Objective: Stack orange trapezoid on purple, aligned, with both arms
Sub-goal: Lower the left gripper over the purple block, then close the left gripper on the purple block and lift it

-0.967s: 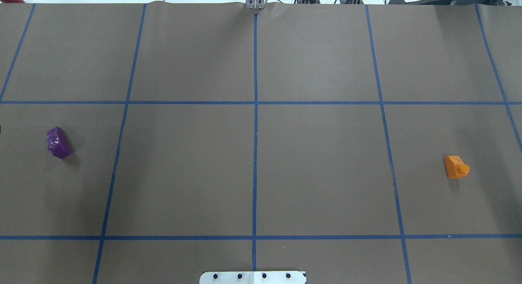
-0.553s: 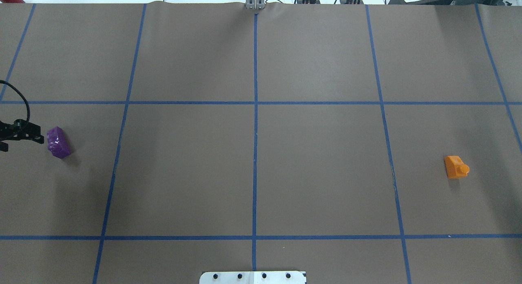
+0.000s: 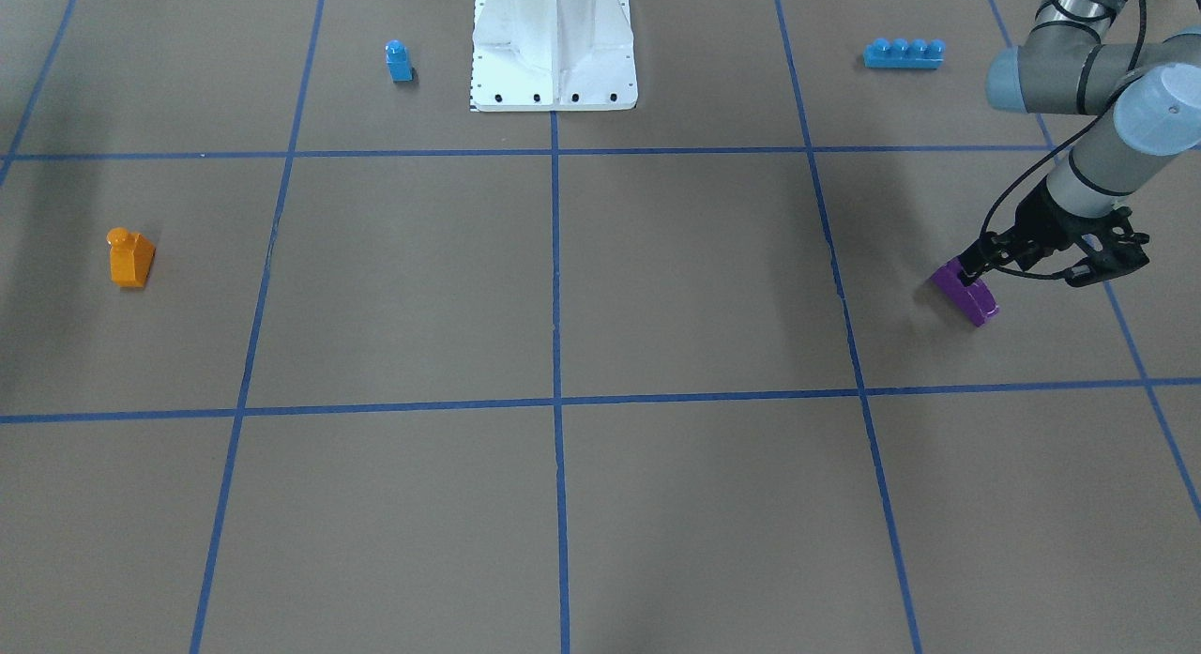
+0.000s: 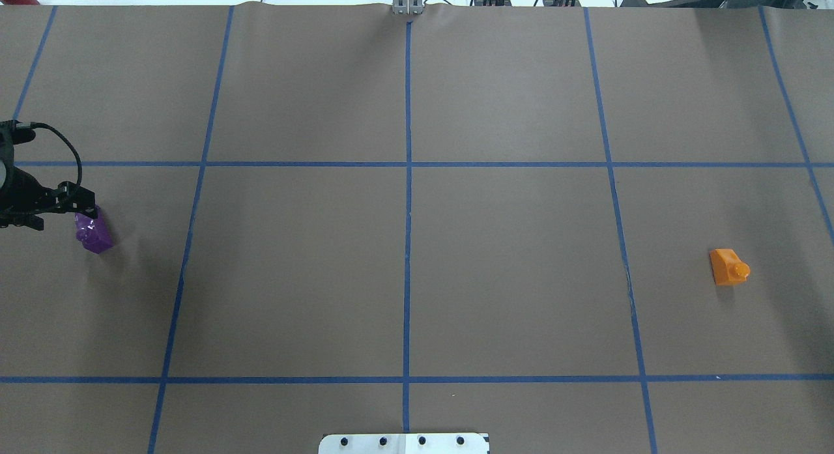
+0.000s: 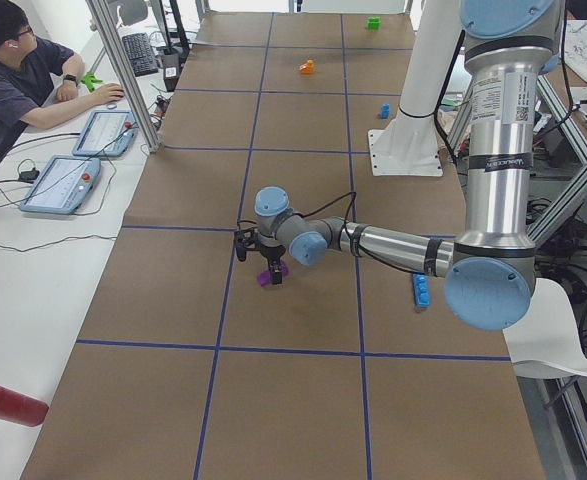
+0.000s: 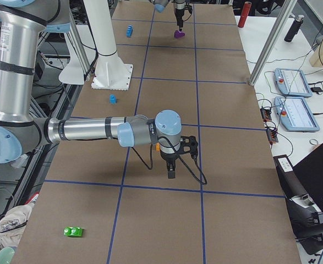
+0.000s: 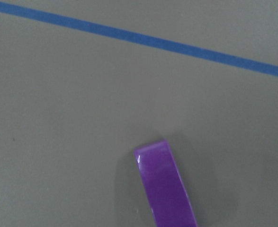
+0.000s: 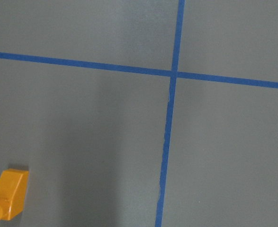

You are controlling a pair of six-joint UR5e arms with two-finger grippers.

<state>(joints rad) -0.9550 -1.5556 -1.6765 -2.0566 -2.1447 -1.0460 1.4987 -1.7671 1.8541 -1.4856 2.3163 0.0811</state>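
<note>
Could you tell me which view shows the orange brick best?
Right wrist view: the small glossy orange plastic sloped brick appears largest, stud and slope clear. Overhead and front-facing show it whole but small; exterior left, tiny.

Seemingly open mat [image 4: 508, 265] around orange trapezoid [image 4: 726, 266]

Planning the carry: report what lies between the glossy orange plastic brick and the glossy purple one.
Only bare brown paper table cover crossed by blue tape lines; the overhead view shows it.

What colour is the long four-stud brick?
The four-stud brick is blue, clearest in the exterior front-facing view.
</note>
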